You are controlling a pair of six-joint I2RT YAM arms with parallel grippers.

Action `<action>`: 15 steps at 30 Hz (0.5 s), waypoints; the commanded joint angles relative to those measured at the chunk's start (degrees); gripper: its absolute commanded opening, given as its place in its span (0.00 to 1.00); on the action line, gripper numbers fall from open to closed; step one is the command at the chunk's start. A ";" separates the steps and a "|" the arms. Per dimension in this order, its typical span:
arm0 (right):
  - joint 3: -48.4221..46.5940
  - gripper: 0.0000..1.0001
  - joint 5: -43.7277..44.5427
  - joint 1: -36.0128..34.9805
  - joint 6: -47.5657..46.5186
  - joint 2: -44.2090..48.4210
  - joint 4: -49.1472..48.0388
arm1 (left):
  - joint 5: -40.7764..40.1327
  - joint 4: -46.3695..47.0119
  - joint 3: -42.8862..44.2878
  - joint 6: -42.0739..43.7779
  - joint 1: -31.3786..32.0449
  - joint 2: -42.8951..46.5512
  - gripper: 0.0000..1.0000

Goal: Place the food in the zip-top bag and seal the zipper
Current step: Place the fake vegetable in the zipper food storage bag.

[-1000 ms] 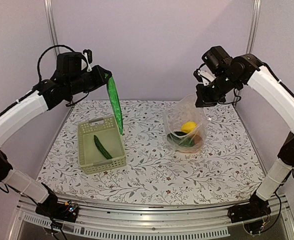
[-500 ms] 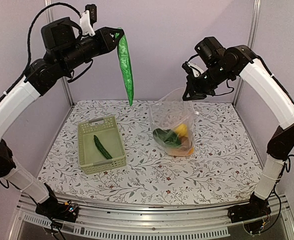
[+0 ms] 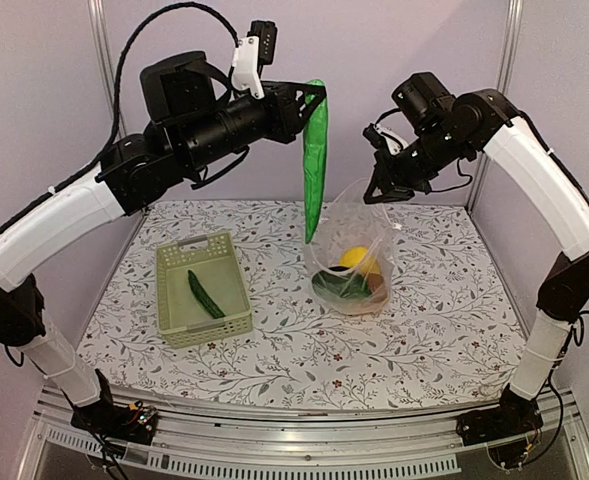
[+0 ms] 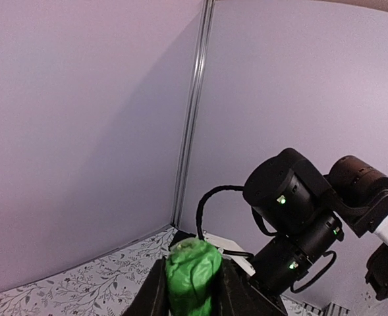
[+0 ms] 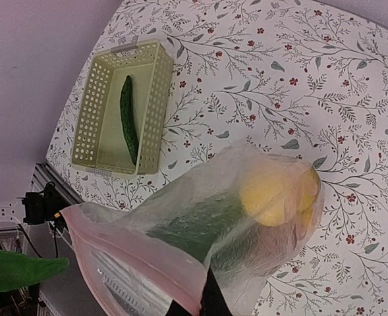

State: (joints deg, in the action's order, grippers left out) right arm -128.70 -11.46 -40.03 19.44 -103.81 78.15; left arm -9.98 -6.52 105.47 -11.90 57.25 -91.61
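Observation:
My left gripper [image 3: 314, 92] is shut on the top end of a long bright green cucumber [image 3: 315, 165], which hangs straight down high above the table, its tip at the open mouth of the zip-top bag [image 3: 359, 250]. In the left wrist view the cucumber's end [image 4: 192, 276] sits between the fingers. My right gripper [image 3: 382, 188] is shut on the bag's rim and holds it up. The pale pink zipper [image 5: 138, 253] runs along the open mouth. Inside the bag are a yellow lemon [image 5: 273, 194], dark green pieces [image 5: 194, 227] and a reddish-brown piece [image 3: 377, 288].
A pale green slotted basket [image 3: 202, 290] stands on the left of the floral table [image 3: 444, 330] with a dark green cucumber [image 3: 205, 295] in it; the basket also shows in the right wrist view [image 5: 118, 108]. Pale lilac walls and metal posts enclose the back.
My left arm has carried the hanging cucumber up and to the right, from above the basket to the bag's mouth. My right gripper lifted the bag and shifted it left.

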 commanded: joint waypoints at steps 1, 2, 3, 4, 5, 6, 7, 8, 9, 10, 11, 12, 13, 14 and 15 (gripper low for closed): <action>-0.28 0.00 -3.63 -0.31 1.05 4.32 1.66 | -1.87 9.79 -5.27 2.73 3.18 0.20 0.00; -0.18 0.00 -4.25 -0.31 1.35 4.67 1.63 | -1.59 10.68 -6.07 2.72 3.55 0.01 0.00; -0.03 0.00 -5.01 -0.29 1.73 4.87 1.63 | -1.47 11.34 -6.71 2.77 3.90 -0.33 0.00; 0.00 0.00 -5.53 -0.31 2.02 5.12 1.72 | -1.47 12.04 -7.47 2.82 4.22 -0.52 0.00; 0.11 0.00 -5.70 -0.31 2.27 5.32 1.69 | -1.31 12.96 -8.26 2.79 4.49 -0.64 0.00; 0.55 0.00 -5.90 -0.32 2.55 5.49 1.66 | -1.28 14.50 -9.75 2.83 4.79 -0.60 0.00; 1.20 0.00 -6.25 -0.31 2.80 5.86 1.55 | -1.39 16.10 -11.02 3.02 4.99 -0.42 0.00; 1.94 0.00 -6.67 -0.31 3.11 6.04 1.44 | -1.89 18.26 -12.08 3.24 5.35 -0.27 0.00; 2.96 0.00 -7.11 -0.31 3.29 6.28 1.43 | -2.33 20.15 -13.03 3.62 5.59 -0.24 0.00; 4.06 0.00 -7.61 -0.31 3.53 6.46 1.17 | -2.78 21.89 -13.78 3.99 5.77 -0.18 0.00; 5.52 0.00 -8.15 -0.31 3.91 6.79 0.64 | -3.40 23.97 -14.59 4.52 6.00 -0.35 0.00; 6.74 0.00 -8.79 -0.31 4.19 7.26 -0.24 | -3.94 26.15 -15.76 5.17 6.19 -0.32 0.00; 8.09 0.00 -9.85 -0.31 4.62 7.62 -1.36 | -4.51 29.04 -17.12 5.80 6.34 -0.53 0.00; 9.18 0.00 -10.34 -0.27 4.90 8.25 -2.33 | -5.36 33.07 -18.69 6.42 6.61 -0.80 0.00; 9.89 0.00 -10.72 -0.23 5.54 8.40 -2.84 | -6.42 35.86 -20.12 7.13 6.77 -1.17 0.00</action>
State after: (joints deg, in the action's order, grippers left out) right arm -121.99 -18.46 -40.03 22.72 -97.47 78.00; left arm -12.78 15.27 89.38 -8.03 62.63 -91.92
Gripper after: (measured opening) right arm 0.004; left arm 0.203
